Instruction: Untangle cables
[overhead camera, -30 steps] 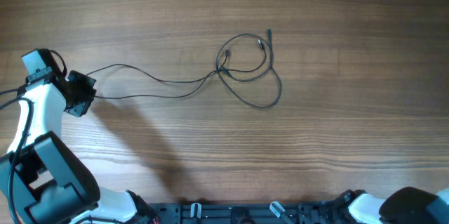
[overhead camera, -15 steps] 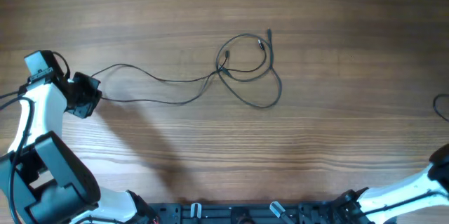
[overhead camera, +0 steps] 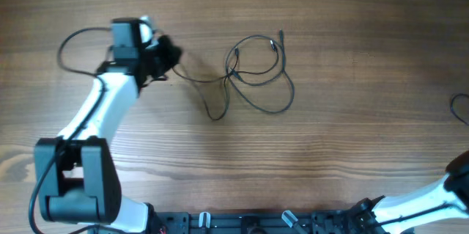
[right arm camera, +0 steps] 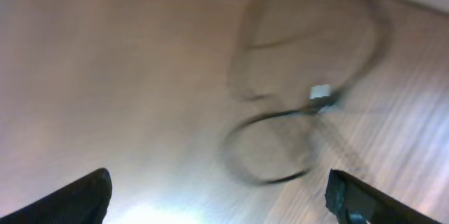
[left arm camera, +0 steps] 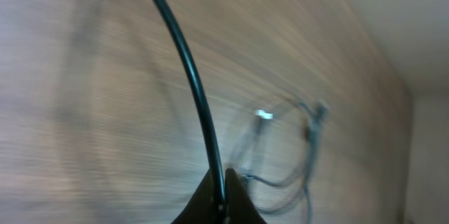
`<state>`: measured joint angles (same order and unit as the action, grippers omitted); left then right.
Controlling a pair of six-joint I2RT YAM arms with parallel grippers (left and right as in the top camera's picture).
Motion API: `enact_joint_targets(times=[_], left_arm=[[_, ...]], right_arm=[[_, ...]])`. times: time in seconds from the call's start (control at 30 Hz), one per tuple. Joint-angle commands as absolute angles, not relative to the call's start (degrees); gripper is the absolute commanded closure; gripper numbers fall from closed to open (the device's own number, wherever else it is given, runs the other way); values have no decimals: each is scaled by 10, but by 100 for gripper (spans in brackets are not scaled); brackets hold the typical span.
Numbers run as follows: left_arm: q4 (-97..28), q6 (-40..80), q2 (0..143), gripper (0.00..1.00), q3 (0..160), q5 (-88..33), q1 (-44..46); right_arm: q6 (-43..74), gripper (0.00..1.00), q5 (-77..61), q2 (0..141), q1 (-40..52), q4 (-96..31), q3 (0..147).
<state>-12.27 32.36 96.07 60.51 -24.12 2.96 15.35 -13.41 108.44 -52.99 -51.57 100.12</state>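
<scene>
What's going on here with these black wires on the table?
A two-armed robot is untangling thin black cables. Its left gripper is shut on one cable, which runs on to a loose tangle of loops. The right gripper is open and holds nothing; another cable loop shows, blurred, in its camera. The tangle is not yet undone.

A brown wooden table top with fine lengthwise grain (overhead camera: 352,139) fills the overhead view. In the left wrist view, a pale, plain surface (left arm camera: 393,13) shows beyond its far edge. The right wrist view shows a soft bright glare (right arm camera: 158,213) on the wood.
</scene>
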Motion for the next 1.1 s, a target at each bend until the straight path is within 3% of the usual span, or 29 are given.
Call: enact_joint_targets(times=[0.0,0.13,0.3,0.5,0.53,0.57,0.63,0.67,0.87,1.07], left_arm=[[-79,298,964,96,607,-260,105],[-28,297,940,96,608,-284,149],[-3,175,870,96,608,-301,155],[-67,170,867,92,608,-79,155],[-85,179,869,78,608,6,155],[-100,200,870,48,608,68,155],[-130,243,871,23,608,147,150],[-144,265,871,4,608,171,146],[-254,478,871,0,608,204,46],[-315,500,871,0,608,146,-22]], right_arm=[[178,0,-359,1013,-483,-552,1007],[65,0,-428,999,-368,-612,1006],[-33,0,-434,999,-192,-620,981],[-28,0,-386,999,-35,-548,946],[-28,0,-362,999,-6,-531,935],[-29,0,-339,999,23,-516,922],[-30,0,-314,999,66,-494,897],[-33,0,-310,999,84,-482,884],[-74,0,-305,1013,206,-329,796],[-15,0,-120,1095,318,-209,792]])
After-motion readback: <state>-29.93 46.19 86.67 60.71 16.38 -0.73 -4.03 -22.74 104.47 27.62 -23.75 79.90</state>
